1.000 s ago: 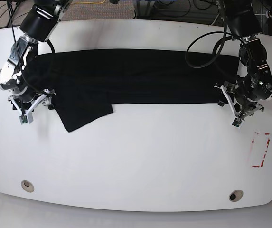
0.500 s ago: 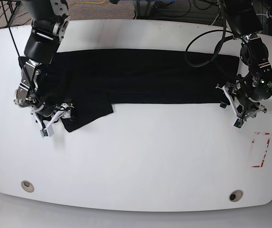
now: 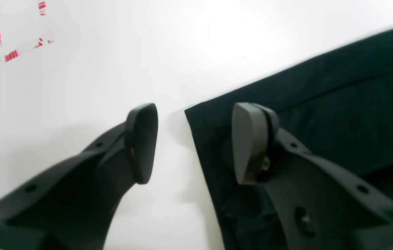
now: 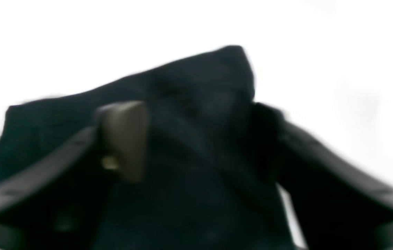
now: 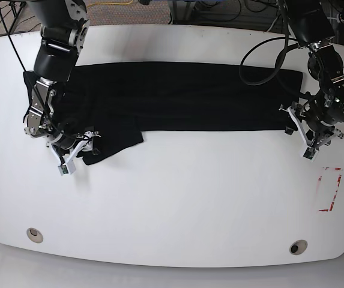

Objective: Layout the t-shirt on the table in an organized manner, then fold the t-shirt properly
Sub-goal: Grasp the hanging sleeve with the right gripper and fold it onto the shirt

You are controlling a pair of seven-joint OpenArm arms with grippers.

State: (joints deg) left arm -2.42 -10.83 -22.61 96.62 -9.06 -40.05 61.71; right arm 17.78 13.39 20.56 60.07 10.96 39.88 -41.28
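Note:
The black t-shirt (image 5: 184, 96) lies as a long flat band across the far half of the white table (image 5: 178, 204), with a flap hanging toward the front at its left end. My right gripper (image 5: 80, 153) is at that flap. In the right wrist view it (image 4: 196, 139) is open, with bunched black cloth (image 4: 199, 104) between the fingers; the picture is blurred. My left gripper (image 5: 293, 133) is at the band's front right corner. In the left wrist view it (image 3: 194, 142) is open, one finger (image 3: 248, 142) over the shirt (image 3: 321, 104), the other over bare table (image 3: 113, 69).
A red-and-white tape rectangle (image 5: 329, 189) is on the table right of the left gripper and shows in the left wrist view (image 3: 19, 31). Two round holes (image 5: 35, 234) (image 5: 298, 246) sit near the front edge. A black cable (image 5: 262, 66) loops over the shirt's right end.
My right gripper moved from the shirt's left edge to the right and forward onto the front flap. My left gripper shifted slightly right. The shirt's band stays in place.

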